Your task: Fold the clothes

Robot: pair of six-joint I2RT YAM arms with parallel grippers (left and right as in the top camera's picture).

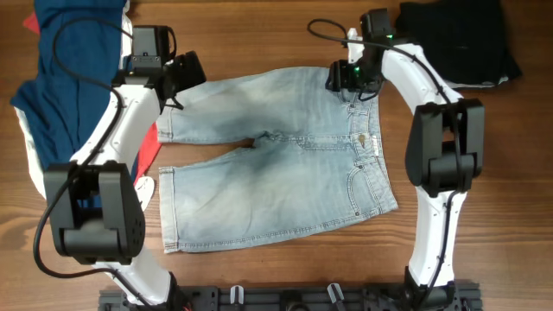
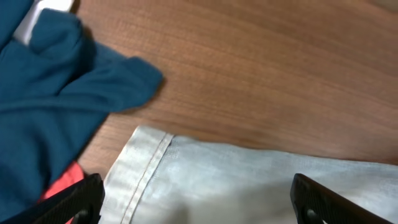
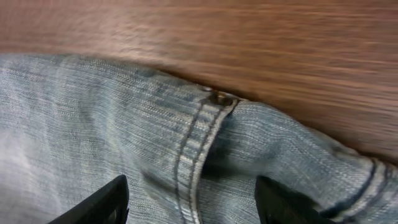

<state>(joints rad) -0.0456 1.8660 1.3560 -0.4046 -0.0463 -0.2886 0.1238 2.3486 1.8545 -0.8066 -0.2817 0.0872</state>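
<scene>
Pale blue denim shorts [image 1: 276, 164] lie spread flat in the middle of the table, waistband to the right, legs to the left. My left gripper [image 1: 184, 82] is open just over the far leg's hem corner [image 2: 143, 168], its fingers on either side of the denim. My right gripper [image 1: 350, 82] is open over the far waistband corner, straddling a stitched seam [image 3: 202, 149]. A navy garment [image 1: 69, 78] with red and white parts lies at the far left, also in the left wrist view [image 2: 50, 106]. A black garment [image 1: 462, 39] lies at the far right.
Bare wooden table [image 1: 259, 34] shows beyond the shorts and at the front [image 1: 285, 268]. A red patch [image 1: 149, 149] of the navy garment pokes out beside the shorts' legs. A black rail [image 1: 285, 298] runs along the front edge.
</scene>
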